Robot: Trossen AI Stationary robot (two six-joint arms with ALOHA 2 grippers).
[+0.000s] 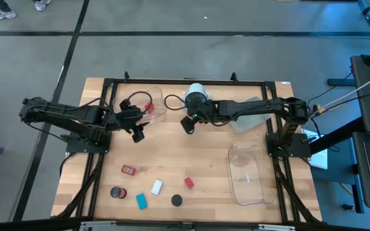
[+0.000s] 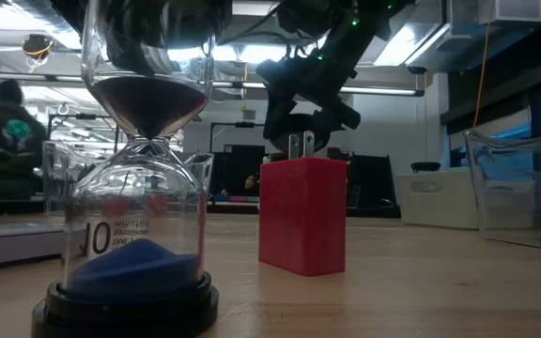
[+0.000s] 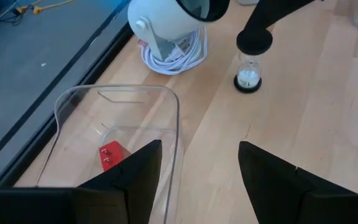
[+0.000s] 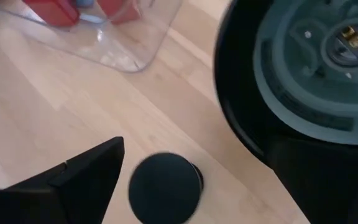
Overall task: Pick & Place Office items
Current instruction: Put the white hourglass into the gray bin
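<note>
1. Left arm (image 1: 63, 115): reaching in from the left edge across the table's rear half, bent at the elbow, forearm roughly level.
2. Left gripper (image 1: 137, 133): angled toward the table's centre, fingers (image 3: 132, 180) spread apart, nothing between them.
3. Right arm (image 1: 255, 109): stretched in from the right edge along the rear half, wrist tipped downward.
4. Right gripper (image 1: 187, 124): hanging near the table's middle, fingers (image 4: 82, 171) parted, holding nothing.

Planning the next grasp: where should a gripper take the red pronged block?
Take the red block by its two flat side faces, mid-body, probably coming straight down. It stands upright with metal prongs on top, so fingers should straddle them.
</note>
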